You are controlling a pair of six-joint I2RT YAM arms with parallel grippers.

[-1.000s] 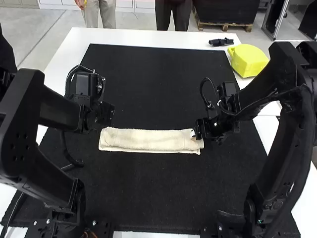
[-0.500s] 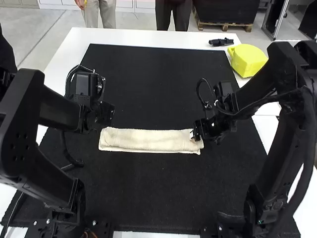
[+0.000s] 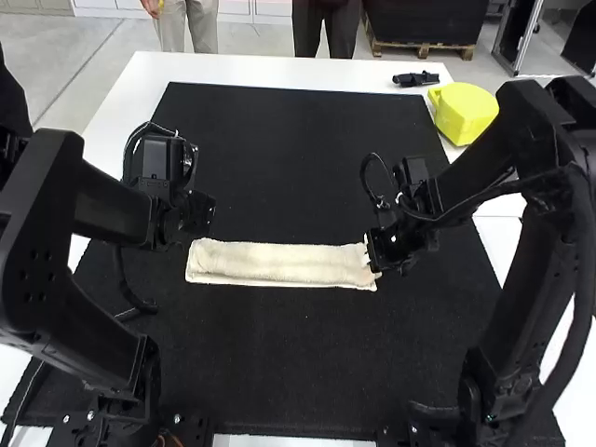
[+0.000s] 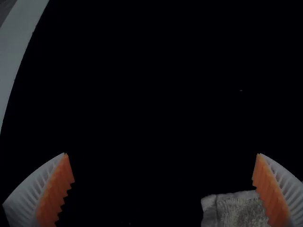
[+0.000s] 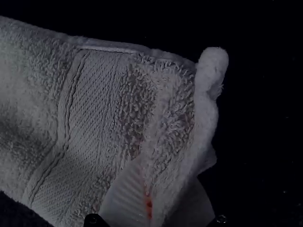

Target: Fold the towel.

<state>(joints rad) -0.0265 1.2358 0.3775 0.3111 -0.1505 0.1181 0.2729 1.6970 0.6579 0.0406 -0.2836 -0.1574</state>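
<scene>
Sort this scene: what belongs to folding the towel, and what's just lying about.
For the job:
towel
right pincer, gripping its end
left pincer, open

Just lying about:
yellow object
small black item near it

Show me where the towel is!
In the high view, the towel lies in a strip on the black mat, its right end at the right gripper.

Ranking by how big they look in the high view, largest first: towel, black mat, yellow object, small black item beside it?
1. Black mat
2. Towel
3. Yellow object
4. Small black item

The towel lies nearer the camera than the last two.
</scene>
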